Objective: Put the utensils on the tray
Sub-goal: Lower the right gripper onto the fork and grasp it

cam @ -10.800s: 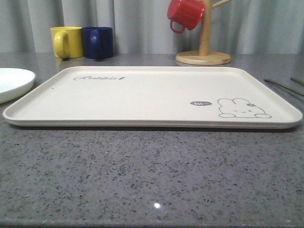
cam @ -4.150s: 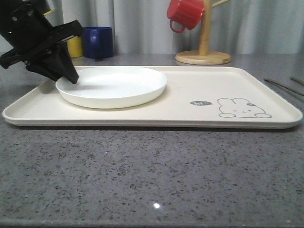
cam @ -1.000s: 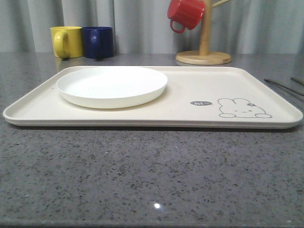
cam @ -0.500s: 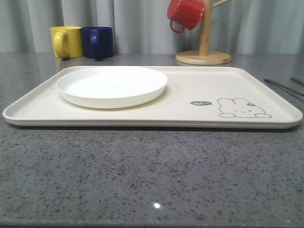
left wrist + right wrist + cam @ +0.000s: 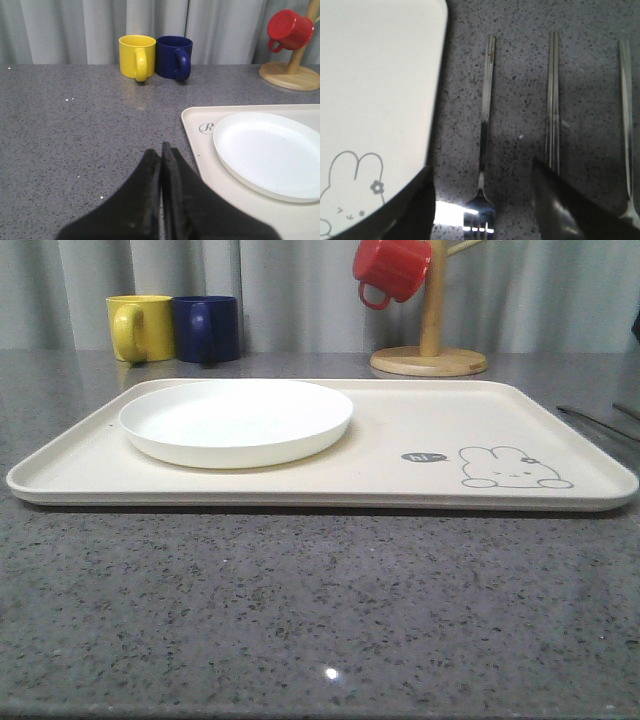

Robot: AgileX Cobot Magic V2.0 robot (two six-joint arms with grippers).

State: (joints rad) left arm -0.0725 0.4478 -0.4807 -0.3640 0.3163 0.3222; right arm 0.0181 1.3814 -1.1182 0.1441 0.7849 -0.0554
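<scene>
White plate (image 5: 236, 420) on tray (image 5: 400, 485) | L gripper (image 5: 161, 155) closed, empty | R gripper (image 5: 482, 200) spread over fork (image 5: 483, 150)

You have a speckled grey stone-look worktop (image 5: 320, 620) with a slight sheen. The tray (image 5: 560, 430) looks matt cream plastic, the plate (image 5: 236, 422) smooth, faintly glossy white. The fork (image 5: 484, 135) and chopsticks (image 5: 553, 110) are polished, mirror-bright metal. The mug stand (image 5: 430, 350) is pale wood.

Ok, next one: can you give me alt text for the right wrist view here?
Three metal utensils lie side by side on a speckled grey countertop: a fork nearest the cream tray, then a chopstick pair, then a spoon. The right gripper hangs over the fork with its jaws open. The tray's rabbit drawing shows at its corner.
</scene>
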